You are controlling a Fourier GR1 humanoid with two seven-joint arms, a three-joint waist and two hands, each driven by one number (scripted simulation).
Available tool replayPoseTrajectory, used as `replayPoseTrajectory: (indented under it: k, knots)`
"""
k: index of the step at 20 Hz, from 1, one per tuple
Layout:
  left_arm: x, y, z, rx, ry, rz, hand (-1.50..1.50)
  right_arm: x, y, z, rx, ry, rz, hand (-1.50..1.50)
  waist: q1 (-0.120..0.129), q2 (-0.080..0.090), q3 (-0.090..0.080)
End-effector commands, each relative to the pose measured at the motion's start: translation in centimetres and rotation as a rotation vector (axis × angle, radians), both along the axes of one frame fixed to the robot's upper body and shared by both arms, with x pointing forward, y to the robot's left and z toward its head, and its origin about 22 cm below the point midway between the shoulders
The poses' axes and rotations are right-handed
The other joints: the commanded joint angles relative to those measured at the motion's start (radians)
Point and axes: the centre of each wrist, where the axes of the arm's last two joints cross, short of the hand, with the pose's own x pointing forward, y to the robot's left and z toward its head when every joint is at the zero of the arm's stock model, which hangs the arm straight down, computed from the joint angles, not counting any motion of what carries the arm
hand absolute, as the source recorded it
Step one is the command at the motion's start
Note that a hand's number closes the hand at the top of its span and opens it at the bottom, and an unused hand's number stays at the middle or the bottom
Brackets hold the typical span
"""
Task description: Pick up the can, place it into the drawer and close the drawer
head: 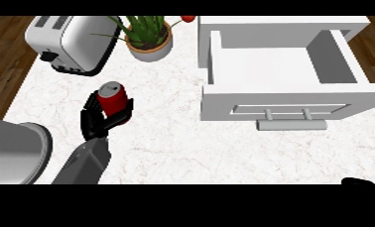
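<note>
Red can [112,98] in left hand [101,117], toaster [70,42] behind

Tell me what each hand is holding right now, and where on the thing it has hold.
The left hand holds the red cylindrical metal can, fingers curled round its lower side wall. The right hand barely shows at the lower right; it holds nothing visible.

You are looking down at a kitchen. The pale marbled counter [168,137] carries a chrome toaster [70,42] at its far left, a potted green plant [149,37] beside it, and a rounded metal pot [22,151] at the near left edge. Dark wooden flooring [15,47] shows past the counter's edge.
</note>
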Motion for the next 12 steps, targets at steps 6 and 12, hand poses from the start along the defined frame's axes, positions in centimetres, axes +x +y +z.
replayPoseTrajectory:
  k: [6,12]
  knots:
    - [3.4,-2.2,2.3,-0.004,-0.025,-0.444,1.5,0.9,0.9,-0.1,-0.014,-0.026,0.009,-1.5,-0.013,0.004,0.0]
    - [6.1,-5.8,5.2,0.001,-0.096,-0.538,1.5,0.6,0.7,-1.0,-0.018,-0.011,-0.02,-1.5,0.001,-0.001,0.001]
